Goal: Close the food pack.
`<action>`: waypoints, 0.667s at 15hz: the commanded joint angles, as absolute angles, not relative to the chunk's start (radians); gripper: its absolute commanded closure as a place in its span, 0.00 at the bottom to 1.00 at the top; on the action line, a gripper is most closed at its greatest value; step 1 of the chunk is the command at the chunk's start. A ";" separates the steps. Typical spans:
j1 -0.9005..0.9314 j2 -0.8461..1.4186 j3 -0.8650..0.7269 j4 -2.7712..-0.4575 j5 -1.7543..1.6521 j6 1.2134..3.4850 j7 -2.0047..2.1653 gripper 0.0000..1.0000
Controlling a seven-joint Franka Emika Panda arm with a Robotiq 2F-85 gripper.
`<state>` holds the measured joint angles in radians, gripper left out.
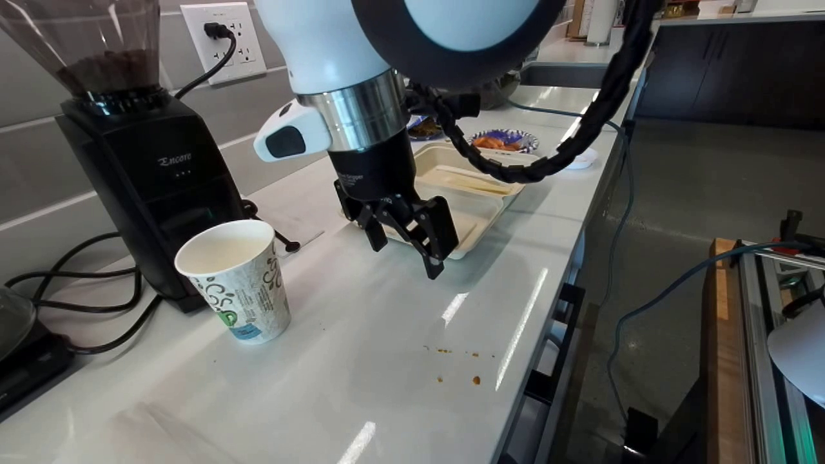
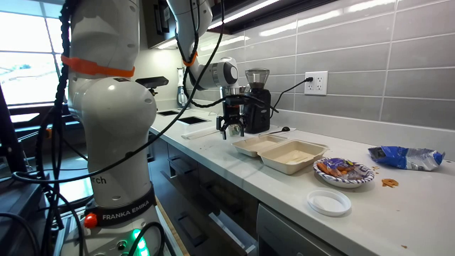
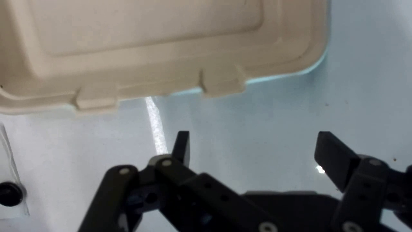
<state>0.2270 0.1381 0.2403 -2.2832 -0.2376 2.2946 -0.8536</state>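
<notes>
At the far left in an exterior view, the Franka Emika arm [image 2: 110, 117] stood beside the desk [image 2: 384, 206] and reached along it. Its gripper [image 2: 233, 135] pointed down, fingers [image 3: 334, 156] wide apart with nothing between them, near the outer edge of the takeout clamshell [image 2: 284, 153]; the wrist view placed two closure tabs [image 3: 223, 80] on that edge just ahead of the fingers, so the pose probably served to get under the lip and swing that half over its hinge. The Encore coffee grinder [image 2: 259, 119] came next, close to the tiled wall [image 2: 341, 49], perhaps to keep within reach of the outlet [image 2: 315, 83]. The clamshell itself lay on the desk spread flat, both halves face up, the shallower-looking one, likely the lid, toward the gripper, so the closing was yet to be done. Farther right sat a patterned paper bowl [image 2: 342, 181] of orange snacks [image 2: 327, 170], a shallow round white dish [image 2: 329, 202] and a crumpled blue bag [image 2: 407, 157], apparently leftovers set off the working stretch. The desk was white and glossy, catching streaks of light, with brown crumbs [image 1: 476, 380] scattered toward its front edge and others beside the bag. The room looked like a kitchen: a bright window [image 2: 23, 32] at the left, then an open drawer [image 2: 234, 231] under the desk, and grey tile behind.
</notes>
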 commanded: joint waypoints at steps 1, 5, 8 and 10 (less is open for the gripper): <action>0.240 0.198 0.241 -2.228 -0.315 2.256 -0.799 0.00; 0.246 0.240 0.238 -2.197 -0.363 2.233 -0.769 0.00; 0.249 0.253 0.233 -2.172 -0.409 2.194 -0.738 0.00; 0.251 0.262 0.231 -2.155 -0.442 2.161 -0.720 0.00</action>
<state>0.2363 0.2334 0.2389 -2.1992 -0.3834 2.2241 -0.7641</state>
